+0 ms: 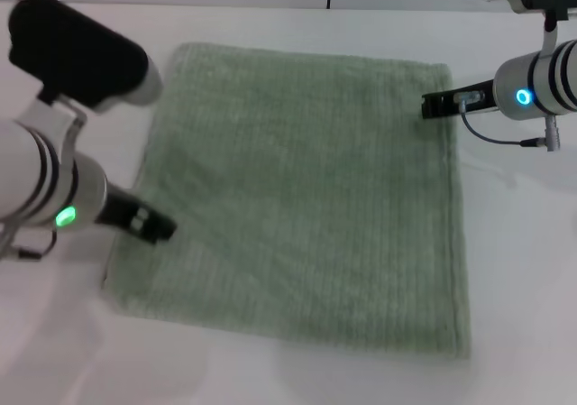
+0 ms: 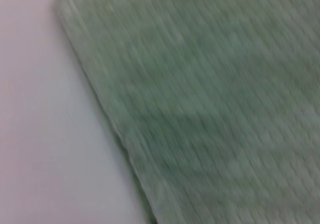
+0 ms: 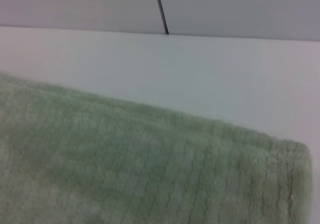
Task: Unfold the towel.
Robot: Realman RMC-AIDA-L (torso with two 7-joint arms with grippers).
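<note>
The pale sage-green towel (image 1: 302, 197) lies spread flat on the white table, roughly square, with ribbed lines and hemmed edges. My left gripper (image 1: 155, 226) sits at the towel's left edge near its near-left corner. My right gripper (image 1: 433, 105) sits at the towel's far-right corner. The left wrist view shows the towel (image 2: 215, 114) with one edge and corner against the table. The right wrist view shows a towel corner (image 3: 150, 164) lying on the table. Neither wrist view shows fingers.
The white table (image 1: 523, 270) extends around the towel on all sides. A wall with a dark vertical seam (image 3: 161, 9) stands behind the table's far edge.
</note>
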